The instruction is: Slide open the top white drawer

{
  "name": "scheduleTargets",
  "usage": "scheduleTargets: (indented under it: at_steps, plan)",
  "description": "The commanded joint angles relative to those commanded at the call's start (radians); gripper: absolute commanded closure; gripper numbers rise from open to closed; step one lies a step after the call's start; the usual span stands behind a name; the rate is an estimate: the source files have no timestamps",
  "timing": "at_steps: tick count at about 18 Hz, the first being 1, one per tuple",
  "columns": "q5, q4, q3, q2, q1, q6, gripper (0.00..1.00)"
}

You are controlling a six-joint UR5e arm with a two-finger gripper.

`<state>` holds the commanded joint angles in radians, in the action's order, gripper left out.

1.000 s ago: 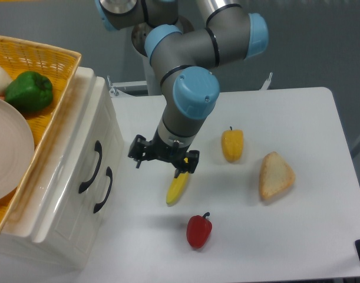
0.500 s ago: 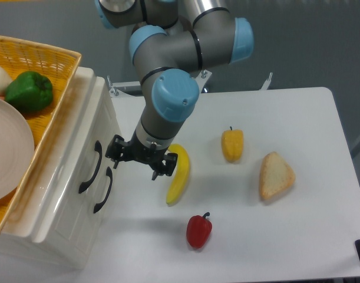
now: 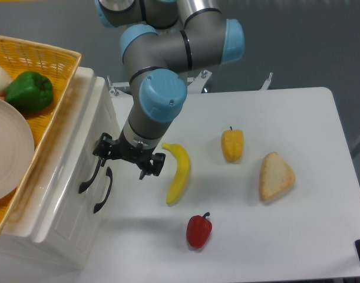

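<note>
The hand (image 3: 128, 157), fingers spread and holding nothing, hangs at the cabinet's front, so it should ease one finger squarely behind the upper handle (image 3: 90, 174) before pulling straight outward, since the top drawer (image 3: 68, 171) lies shut just beside it, above the lower handle (image 3: 103, 190).

Gripper (image 3: 128, 158) before top white drawer (image 3: 79, 154)

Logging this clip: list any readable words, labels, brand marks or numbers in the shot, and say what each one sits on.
None: no readable text, label, brand or number shows in this view.
The white cabinet, its drawer fronts and black handles are plain.
The arm and gripper show no legible marking.
The yellow basket and the food items are unlabelled.
</note>
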<state>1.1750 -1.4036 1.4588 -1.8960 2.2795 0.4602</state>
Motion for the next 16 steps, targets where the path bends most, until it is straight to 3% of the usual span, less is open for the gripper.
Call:
scheduleTargets:
  at_steps: [16]
  plan:
    - [-0.003,0.006,0.005,-0.017,-0.028,-0.015,0.00]
